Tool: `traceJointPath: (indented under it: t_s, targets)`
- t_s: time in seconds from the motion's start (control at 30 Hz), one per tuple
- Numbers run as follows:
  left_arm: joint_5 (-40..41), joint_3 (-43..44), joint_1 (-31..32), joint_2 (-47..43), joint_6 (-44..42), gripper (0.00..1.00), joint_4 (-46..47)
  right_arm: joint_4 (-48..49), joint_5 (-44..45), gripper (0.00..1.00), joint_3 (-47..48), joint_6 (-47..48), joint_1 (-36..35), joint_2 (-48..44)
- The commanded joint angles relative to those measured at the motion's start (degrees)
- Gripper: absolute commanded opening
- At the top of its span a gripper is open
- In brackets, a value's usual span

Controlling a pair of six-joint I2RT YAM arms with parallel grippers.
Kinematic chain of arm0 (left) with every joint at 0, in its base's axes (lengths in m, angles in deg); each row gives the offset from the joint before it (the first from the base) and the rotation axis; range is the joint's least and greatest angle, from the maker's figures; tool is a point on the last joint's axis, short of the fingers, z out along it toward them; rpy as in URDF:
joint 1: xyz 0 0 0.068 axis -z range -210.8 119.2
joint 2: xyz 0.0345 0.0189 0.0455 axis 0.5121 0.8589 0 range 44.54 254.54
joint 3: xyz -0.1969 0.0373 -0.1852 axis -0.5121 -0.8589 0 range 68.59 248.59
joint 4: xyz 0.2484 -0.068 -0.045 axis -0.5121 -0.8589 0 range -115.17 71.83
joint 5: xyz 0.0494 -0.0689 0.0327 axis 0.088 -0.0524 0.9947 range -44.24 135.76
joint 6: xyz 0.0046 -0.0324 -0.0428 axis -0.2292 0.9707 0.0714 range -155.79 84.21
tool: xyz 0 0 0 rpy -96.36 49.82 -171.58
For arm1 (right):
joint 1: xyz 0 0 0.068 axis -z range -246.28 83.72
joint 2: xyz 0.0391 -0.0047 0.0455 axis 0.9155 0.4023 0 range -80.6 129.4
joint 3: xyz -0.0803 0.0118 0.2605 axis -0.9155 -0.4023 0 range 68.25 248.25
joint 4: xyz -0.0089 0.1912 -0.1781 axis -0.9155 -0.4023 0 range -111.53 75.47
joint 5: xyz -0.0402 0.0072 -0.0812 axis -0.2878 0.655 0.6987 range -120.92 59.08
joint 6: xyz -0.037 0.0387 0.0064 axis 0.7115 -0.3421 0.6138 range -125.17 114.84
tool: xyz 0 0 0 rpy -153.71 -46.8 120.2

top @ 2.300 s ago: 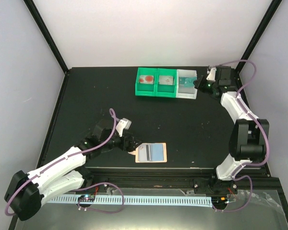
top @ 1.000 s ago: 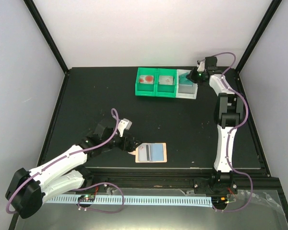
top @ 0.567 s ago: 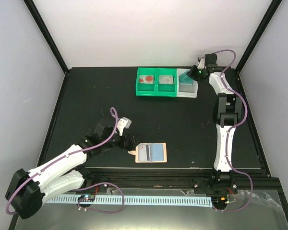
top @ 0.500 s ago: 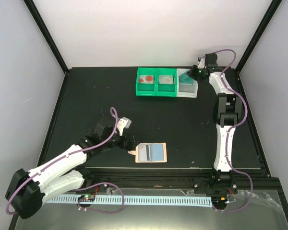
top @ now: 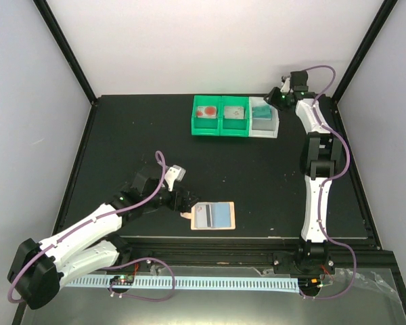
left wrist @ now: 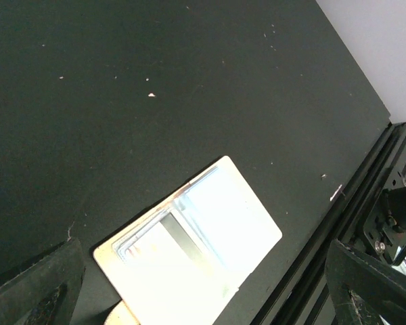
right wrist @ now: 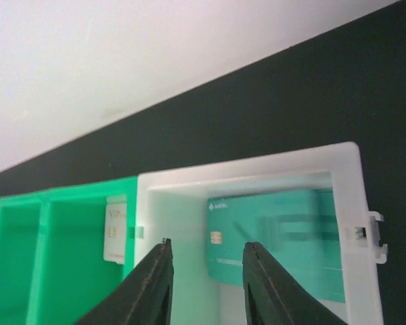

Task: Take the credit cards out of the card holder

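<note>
The card holder [top: 233, 215] lies open near the table's front edge, with a light blue card with a dark stripe [top: 216, 215] in it. In the left wrist view the holder [left wrist: 247, 227] is washed out and only the dark stripe [left wrist: 184, 238] shows. My left gripper [top: 184, 205] is open at the holder's left end, its fingers [left wrist: 44, 284] spread wide on either side. A teal card [right wrist: 284, 240] lies in the white bin [right wrist: 243, 170]. My right gripper [right wrist: 206, 244] is open and empty above that bin, and it shows at the far right in the top view [top: 277, 97].
Two joined green bins [top: 220, 133] stand left of the white bin [top: 262, 135] at the back; one holds a white card [right wrist: 115, 227], the other something red. The table's black front rail [left wrist: 365, 196] runs right beside the holder.
My right gripper has moved down at the white bin and back toward the far wall, leaving the teal card in the bin. The left arm and the holder have barely moved.
</note>
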Motion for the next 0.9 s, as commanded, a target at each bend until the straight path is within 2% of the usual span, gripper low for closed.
traceJointPath:
  t_s: [0.0,0.2,0.3,0.4,0.53,0.67,0.87]
  targets:
    - [-1.6,1.7,-0.3,-0.7,0.9,0.99,-0.4,-1.7,3.1,0.33,3.2,-0.3,0.2,-1.1]
    - [-1.7,1.2,-0.3,-1.5,2.9,0.96,-1.3,-4.4,4.1,0.39,2.4,-0.2,0.2,-4.6]
    - [2.0,0.3,-0.2,-1.6,7.6,0.91,-2.2,-4.9,2.7,0.41,-0.7,-0.5,0.2,-7.8]
    - [2.2,-0.5,-0.2,-1.1,8.9,0.88,-2.1,-5.8,2.1,0.41,-4.8,-0.3,0.1,-11.9]
    - [2.5,-1.4,-0.3,0.0,9.9,0.84,-1.6,-4.5,-0.1,0.42,-15.8,-2.3,0.1,-19.6]
    - [0.8,-4.4,-0.1,0.2,13.4,0.79,2.7,-0.6,-3.0,0.42,-28.8,-4.7,-0.2,-28.9]
    - [-3.2,-7.0,-0.1,-0.2,14.1,0.78,6.9,1.5,-2.1,0.43,-43.9,-3.7,-1.7,-39.3]
